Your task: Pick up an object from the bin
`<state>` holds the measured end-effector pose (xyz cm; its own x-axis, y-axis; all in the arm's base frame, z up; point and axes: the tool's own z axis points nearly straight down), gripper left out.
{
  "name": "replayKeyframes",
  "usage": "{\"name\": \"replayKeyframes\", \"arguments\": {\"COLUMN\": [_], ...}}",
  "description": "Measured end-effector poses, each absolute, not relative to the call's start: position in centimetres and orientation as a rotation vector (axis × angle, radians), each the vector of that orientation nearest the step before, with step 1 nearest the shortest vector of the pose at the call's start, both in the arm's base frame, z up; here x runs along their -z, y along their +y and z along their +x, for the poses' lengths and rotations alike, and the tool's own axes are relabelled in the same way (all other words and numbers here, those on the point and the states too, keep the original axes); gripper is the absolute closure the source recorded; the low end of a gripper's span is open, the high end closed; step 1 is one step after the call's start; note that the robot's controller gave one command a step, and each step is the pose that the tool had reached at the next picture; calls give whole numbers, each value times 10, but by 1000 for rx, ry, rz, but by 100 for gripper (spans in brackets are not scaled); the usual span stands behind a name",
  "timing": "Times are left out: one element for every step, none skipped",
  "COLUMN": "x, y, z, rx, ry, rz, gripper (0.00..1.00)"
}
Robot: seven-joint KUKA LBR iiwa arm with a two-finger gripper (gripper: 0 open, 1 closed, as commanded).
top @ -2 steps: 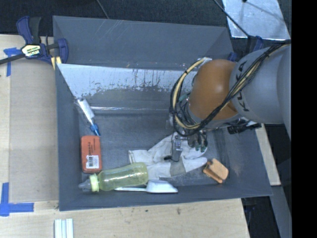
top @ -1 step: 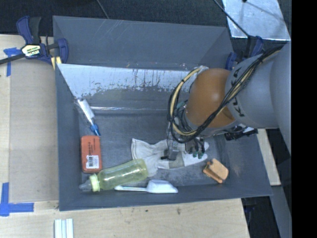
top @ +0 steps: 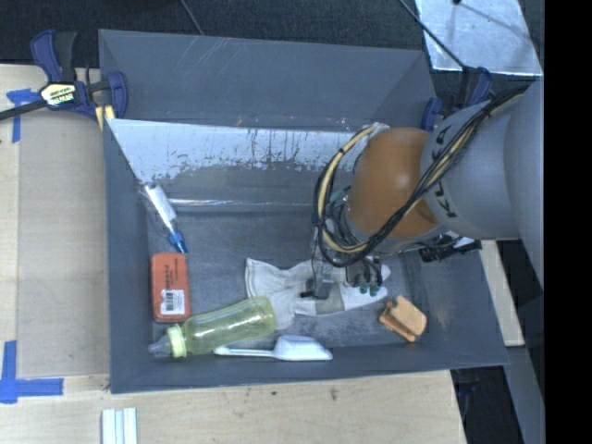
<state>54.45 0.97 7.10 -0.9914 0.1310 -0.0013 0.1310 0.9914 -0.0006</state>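
Note:
My gripper [top: 321,283] is low in the middle of the bin, under the orange wrist cover, down on a crumpled white cloth [top: 274,283]. The cloth spreads left and right of the gripper on the bin floor. Just left and below it lies a yellow-green plastic bottle [top: 225,324] on its side. A small tan block [top: 404,318] sits to the gripper's lower right, apart from it.
A white brush-like utensil [top: 277,349] lies along the front wall. At the left, a flat orange-red block with a label [top: 169,287] lies below a clear syringe with a blue tip [top: 163,214]. The arm fills the bin's right side.

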Motion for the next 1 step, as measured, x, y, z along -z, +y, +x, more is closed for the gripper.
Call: {"name": "replayKeyframes", "arguments": {"x": [-73], "y": [10], "z": [544], "rx": [1], "ry": [3134], "rz": [207], "gripper": [100]}}
